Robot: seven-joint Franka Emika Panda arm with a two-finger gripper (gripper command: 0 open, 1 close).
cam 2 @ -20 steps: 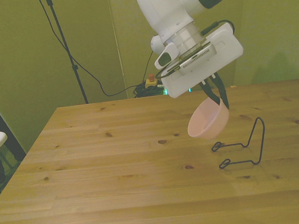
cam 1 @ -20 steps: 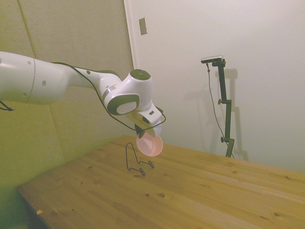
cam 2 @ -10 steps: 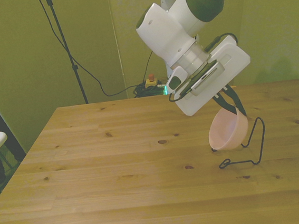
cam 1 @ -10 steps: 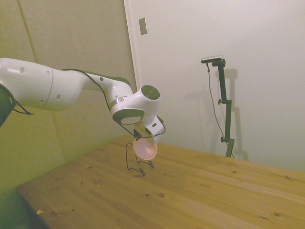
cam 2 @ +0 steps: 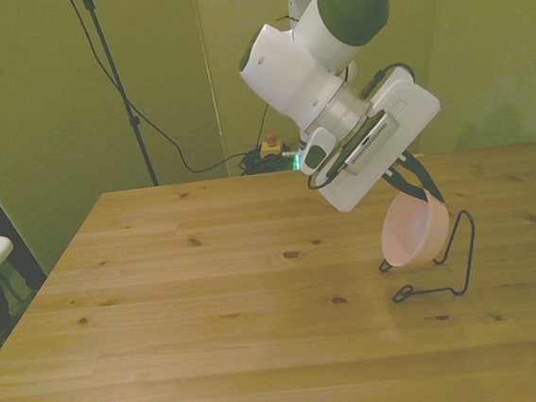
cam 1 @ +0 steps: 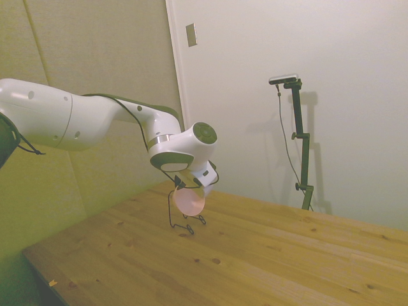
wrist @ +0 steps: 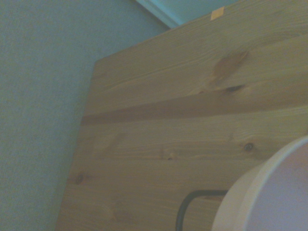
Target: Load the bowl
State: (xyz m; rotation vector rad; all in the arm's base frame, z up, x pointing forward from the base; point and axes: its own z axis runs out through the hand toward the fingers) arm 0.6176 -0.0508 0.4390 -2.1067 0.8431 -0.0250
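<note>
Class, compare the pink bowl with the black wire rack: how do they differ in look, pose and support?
The bowl is pale pink and solid; the wire rack is thin black wire, open. The bowl hangs tilted in the gripper, off the table; the rack stands upright on it. Both sit at the front view's right.

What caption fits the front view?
Gripper holds the tilted pink bowl over the black wire rack on the wooden table.

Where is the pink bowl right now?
The pink bowl hangs tilted in the robot's hand, above the black wire rack on the front view's right.
</note>
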